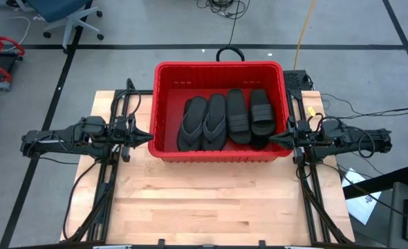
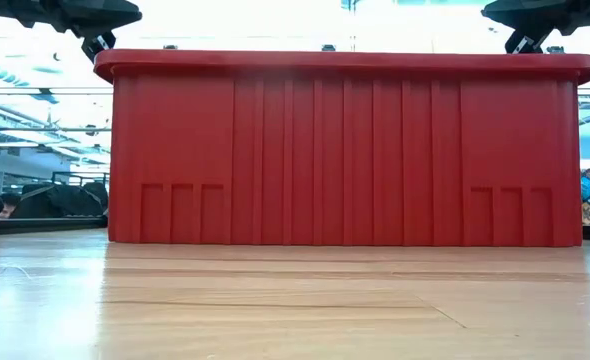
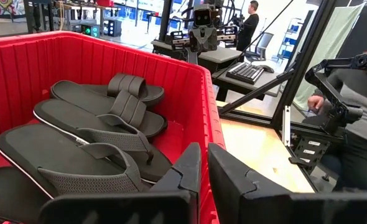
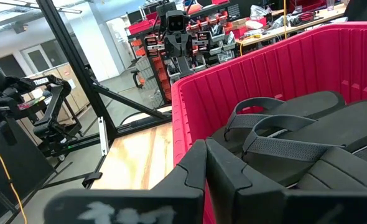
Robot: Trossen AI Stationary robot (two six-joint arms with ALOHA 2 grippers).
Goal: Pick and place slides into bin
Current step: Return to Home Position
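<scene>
Four slides point(image 1: 225, 119) inside bin point(image 1: 218, 66); left gripper point(image 1: 147, 136), right gripper point(image 1: 272, 138) each together, flanking it.

Both arms lie level, left end effector point(image 1: 146, 136) and right end effector point(image 1: 273, 138) pointing inward, fingers closed.

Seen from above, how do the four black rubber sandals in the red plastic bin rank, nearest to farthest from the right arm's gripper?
1. Black ribbed-band slide, at the right end of the red bin, beside the right gripper.
2. Second band slide, just right of middle.
3. Inner thong flip-flop, left of middle.
4. Outer thong flip-flop, at the left end.
</scene>
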